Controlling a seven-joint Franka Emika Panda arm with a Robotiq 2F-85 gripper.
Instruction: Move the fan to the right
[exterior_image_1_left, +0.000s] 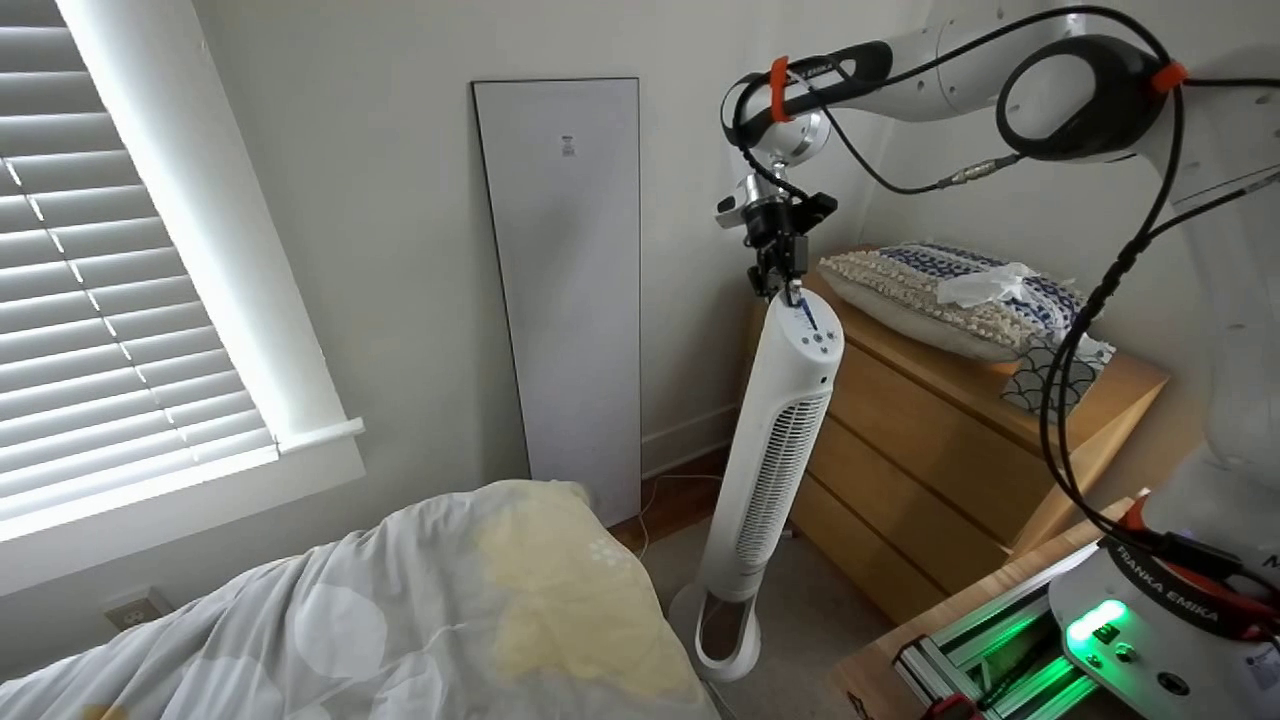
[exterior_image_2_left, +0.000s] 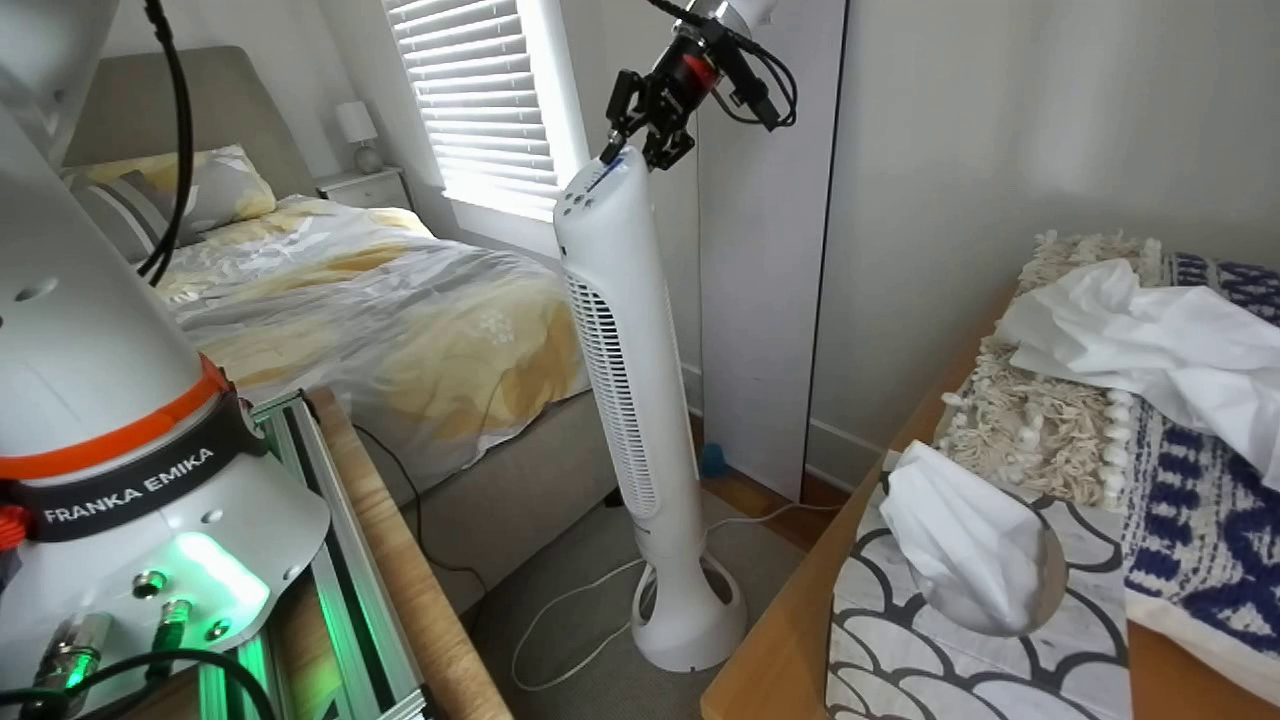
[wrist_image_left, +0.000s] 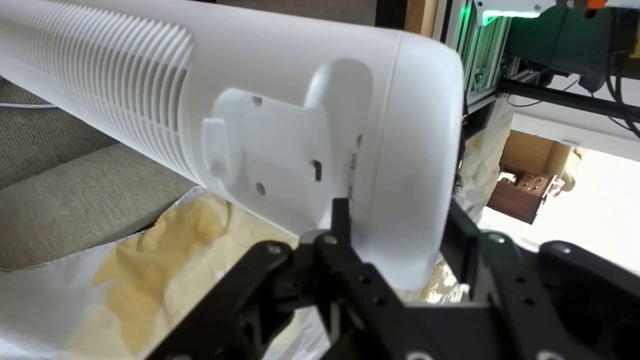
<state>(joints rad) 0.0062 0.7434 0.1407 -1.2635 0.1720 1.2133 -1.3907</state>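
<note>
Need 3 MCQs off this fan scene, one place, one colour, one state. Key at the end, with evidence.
1. Where is the fan?
A) between the bed and the dresser
B) on top of the bed
C) on top of the dresser

2. What colour is the base light on the arm?
A) red
B) blue
C) green

3. How does the end effector stand?
A) well away from the fan
B) straddling the fan's top
C) lying on the dresser

Key:
1 A: both exterior views show the bed on one side of the fan and the dresser on the other.
2 C: it glows green in both exterior views.
3 B: the wrist view shows the fan's top between the fingers.
</note>
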